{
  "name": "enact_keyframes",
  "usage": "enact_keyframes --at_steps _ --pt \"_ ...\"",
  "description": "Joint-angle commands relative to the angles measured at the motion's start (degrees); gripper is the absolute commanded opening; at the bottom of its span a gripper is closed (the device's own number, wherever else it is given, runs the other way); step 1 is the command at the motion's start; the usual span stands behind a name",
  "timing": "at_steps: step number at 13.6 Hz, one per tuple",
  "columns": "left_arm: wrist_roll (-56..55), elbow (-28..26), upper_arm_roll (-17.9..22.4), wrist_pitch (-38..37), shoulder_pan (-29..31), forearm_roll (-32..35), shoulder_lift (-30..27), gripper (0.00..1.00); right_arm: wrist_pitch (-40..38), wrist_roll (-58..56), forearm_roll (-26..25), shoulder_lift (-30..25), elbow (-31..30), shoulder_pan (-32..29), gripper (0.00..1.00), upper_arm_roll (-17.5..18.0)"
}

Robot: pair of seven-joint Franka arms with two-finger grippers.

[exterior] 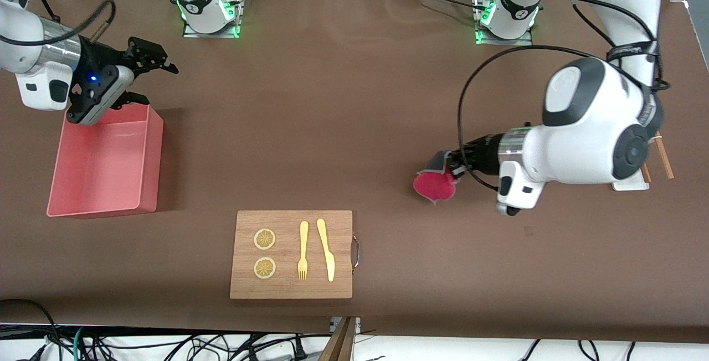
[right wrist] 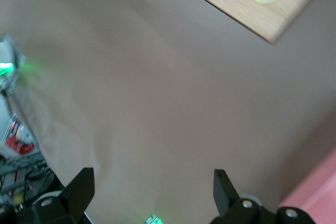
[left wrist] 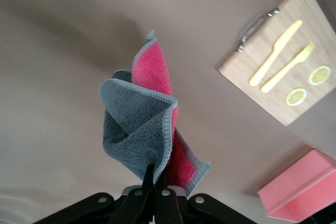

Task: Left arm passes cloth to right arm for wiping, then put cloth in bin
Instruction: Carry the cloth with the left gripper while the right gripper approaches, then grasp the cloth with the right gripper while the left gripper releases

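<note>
Cloth [exterior: 435,184] pinched in closed left gripper [exterior: 455,166] jaws, above tabletop [exterior: 332,128].
Right gripper [exterior: 145,76] jaws spread wide, empty, over bin [exterior: 141,206] at its 12 o'clock edge.

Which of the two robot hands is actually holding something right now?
The left hand, up over the table, is shut on the cloth. The right hand hangs open above the bin, holding nothing.

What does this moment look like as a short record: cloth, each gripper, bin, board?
cloth: pinched in the left gripper, hanging off the table, grey and magenta sides both showing
left gripper: jaws shut on cloth, over bare table
right gripper: jaws open, holds nothing, over the bin's rim
bin: pink, nothing visible inside
wooden board: fork, knife, two lemon slices
</note>
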Motion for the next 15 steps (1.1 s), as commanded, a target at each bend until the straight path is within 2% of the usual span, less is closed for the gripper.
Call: enact_keyframes --at_steps 1,2,4,6,10,12,15 --pt "-6.69 2.02 0.54 4.32 -3.72 -2.77 0.99 0.00 0.52 -14.53 8.69 2.43 -0.60 -0.15 1.00 -0.12" --pt "-9.15 2.02 0.54 6.78 -5.30 -3.56 0.99 0.00 0.87 -20.50 13.96 3.92 -1.91 -0.15 1.00 -0.12" --pt "-14.25 2.02 0.54 12.84 -8.21 -5.67 0.90 0.00 4.55 -29.48 19.35 4.38 -6.12 -0.24 1.00 0.40" --pt "-17.17 1.67 0.63 17.07 -11.11 -5.68 0.99 0.00 6.93 -36.61 23.31 6.56 -6.76 -0.15 1.00 1.11" --pt "-23.93 0.70 0.72 27.08 -18.05 -5.24 1.60 0.00 8.61 -46.10 36.03 14.81 -6.93 0.55 1.00 1.38" --pt "-27.44 0.79 0.72 29.65 -20.25 -4.97 1.69 0.00 15.95 -57.34 43.24 17.20 -9.03 2.65 1.00 1.38" --pt "-29.39 0.79 0.72 32.29 -21.93 -5.06 1.60 0.00 22.57 -62.57 49.94 20.10 -9.83 6.52 1.00 1.38"
